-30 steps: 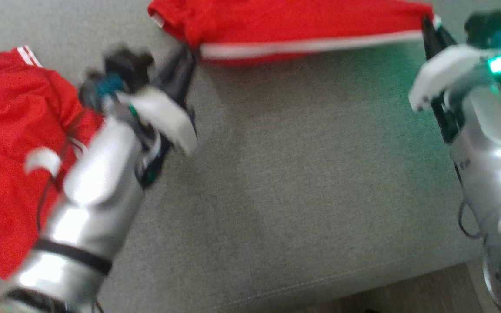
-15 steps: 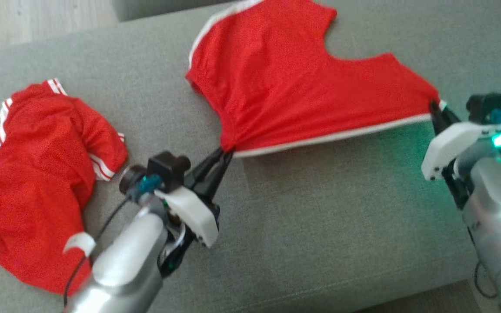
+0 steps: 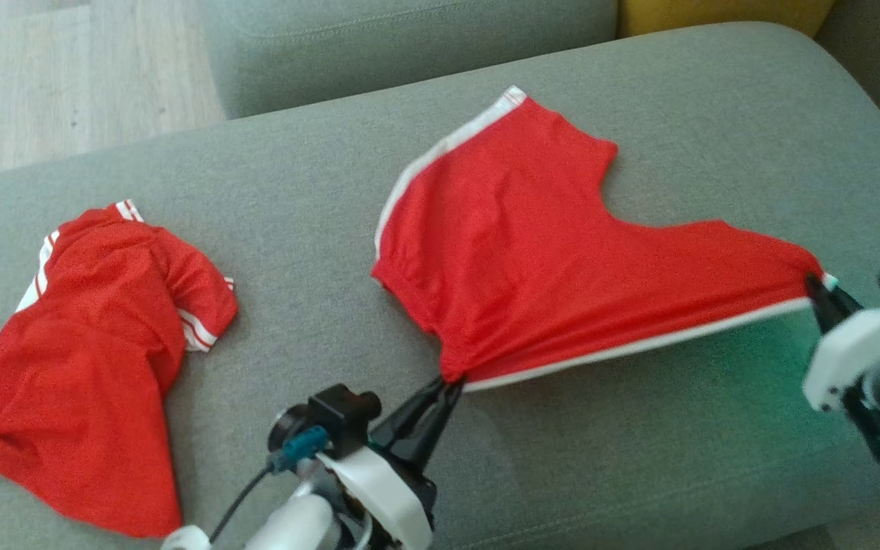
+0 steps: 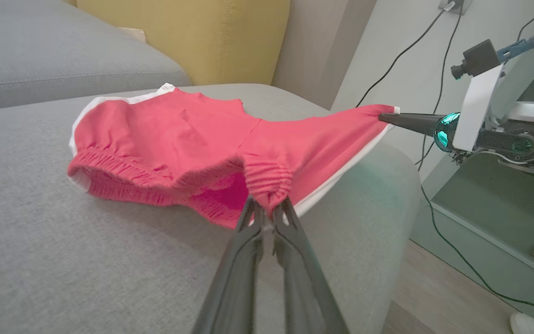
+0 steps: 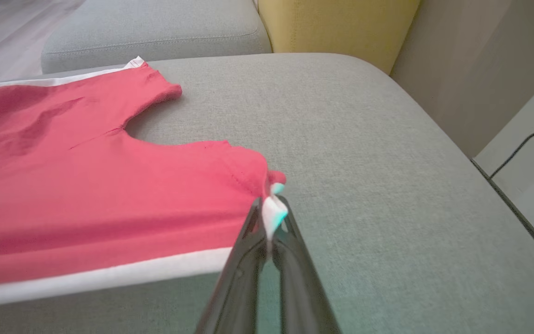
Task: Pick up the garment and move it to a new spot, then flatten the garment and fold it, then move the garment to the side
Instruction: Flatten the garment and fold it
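Flattening step in hand. Clamped on the red garment [image 3: 562,283] at both ends: left gripper [image 3: 449,384] on the bunched waistband, right gripper [image 3: 815,284] on the white-trimmed hem. Stretched taut, far part lying on the sofa cushion [image 3: 623,458]. Next: lower evenly, keep tension, then release.

This is looking like the living room of a home. A wide sofa seat [image 3: 638,473] in grey woven fabric is stretching across the scene, and a second grey upholstered section [image 3: 409,46] is sitting just behind it. A mustard-yellow cushion [image 4: 188,37] is leaning at the sofa's far right corner. Pale wood-plank flooring [image 3: 66,76] is running beyond the sofa's far left. Black cables [image 4: 406,50] are trailing down a plain wall [image 4: 373,37] past its right end.
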Controlling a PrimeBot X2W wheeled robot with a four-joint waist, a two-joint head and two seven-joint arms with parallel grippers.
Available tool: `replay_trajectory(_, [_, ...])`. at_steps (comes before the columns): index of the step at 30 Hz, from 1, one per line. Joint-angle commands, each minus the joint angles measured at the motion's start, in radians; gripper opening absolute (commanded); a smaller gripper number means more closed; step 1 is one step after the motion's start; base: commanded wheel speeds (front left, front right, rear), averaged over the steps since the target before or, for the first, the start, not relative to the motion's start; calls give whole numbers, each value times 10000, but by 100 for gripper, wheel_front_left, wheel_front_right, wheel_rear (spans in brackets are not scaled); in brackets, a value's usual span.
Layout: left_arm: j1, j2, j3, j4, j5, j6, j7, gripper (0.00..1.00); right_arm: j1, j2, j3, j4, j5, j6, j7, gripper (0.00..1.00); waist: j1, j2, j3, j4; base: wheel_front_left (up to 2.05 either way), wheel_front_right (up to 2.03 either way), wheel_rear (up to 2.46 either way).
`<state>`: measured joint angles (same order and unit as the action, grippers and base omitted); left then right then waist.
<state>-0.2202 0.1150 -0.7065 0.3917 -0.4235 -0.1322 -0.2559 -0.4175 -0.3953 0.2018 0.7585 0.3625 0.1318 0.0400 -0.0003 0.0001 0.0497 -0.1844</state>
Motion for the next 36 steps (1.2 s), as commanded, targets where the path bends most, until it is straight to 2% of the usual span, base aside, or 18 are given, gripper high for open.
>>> replay_trajectory(1, [-268,164,396,-319,57,59,-58,0,48,-556,-250,-544,85,-11,146,0,3,-1,18,38,0,0,0])
replay_trajectory(5, [-230,36,281,-569,129,68,-58,0,1049,-644,-1479,-2613,-180,-11,1201,0,3,-1,238,163,0,0,0])
replay_trajectory(10, [-787,-58,373,-618,185,72,-59,0,1572,-189,-2693,-4801,-996,-11,2511,0,3,-1,695,466,0,0,0])
replay_trajectory(16, [-1787,-164,418,-538,279,62,-57,0,943,284,-3120,-5983,-1468,-11,3643,0,3,-1,1339,927,0,0,0])
replay_trajectory(19, [-2284,-218,403,-384,255,52,-57,0,394,300,-3002,-6030,-1654,-11,4048,0,3,-1,1584,1148,0,0,0])
replay_trajectory(23, [-3028,-290,362,-158,187,38,-57,0,-891,171,-2597,-5514,-1856,-11,4425,0,3,-1,2041,1453,0,0,0])
replay_trajectory(36, [-4563,-527,101,317,20,20,-58,0,-4484,-323,-1283,-2176,-2345,-11,4415,0,3,-1,3408,2449,0,0,0])
